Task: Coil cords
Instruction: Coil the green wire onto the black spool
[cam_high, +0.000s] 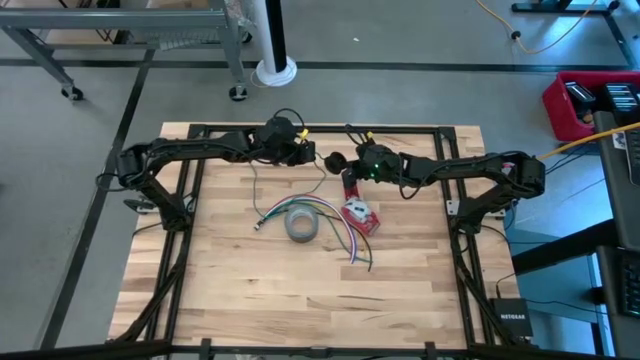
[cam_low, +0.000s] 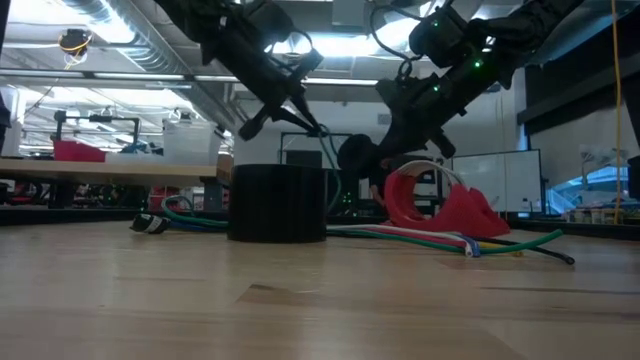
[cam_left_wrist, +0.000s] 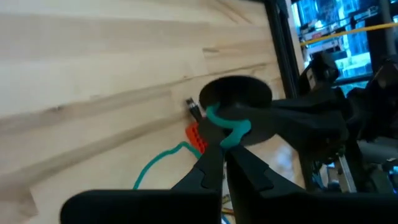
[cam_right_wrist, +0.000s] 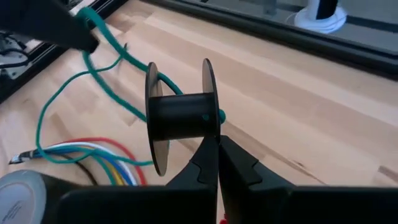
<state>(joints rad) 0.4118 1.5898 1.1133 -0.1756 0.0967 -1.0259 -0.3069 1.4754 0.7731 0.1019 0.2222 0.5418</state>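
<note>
The green cord (cam_right_wrist: 102, 84) hangs above the table's far edge, pinched partway along in the closed left gripper (cam_left_wrist: 225, 144), one end running to a black spool (cam_right_wrist: 180, 115) that the closed right gripper (cam_right_wrist: 218, 144) clamps by its rim. To wind well, keep the cord taut (slack would slip off the flanges) and lay turns evenly between them, clear of the tape roll (cam_high: 301, 225).

Green cord (cam_right_wrist: 118, 50) — black spool (cam_right_wrist: 180, 116)
</note>
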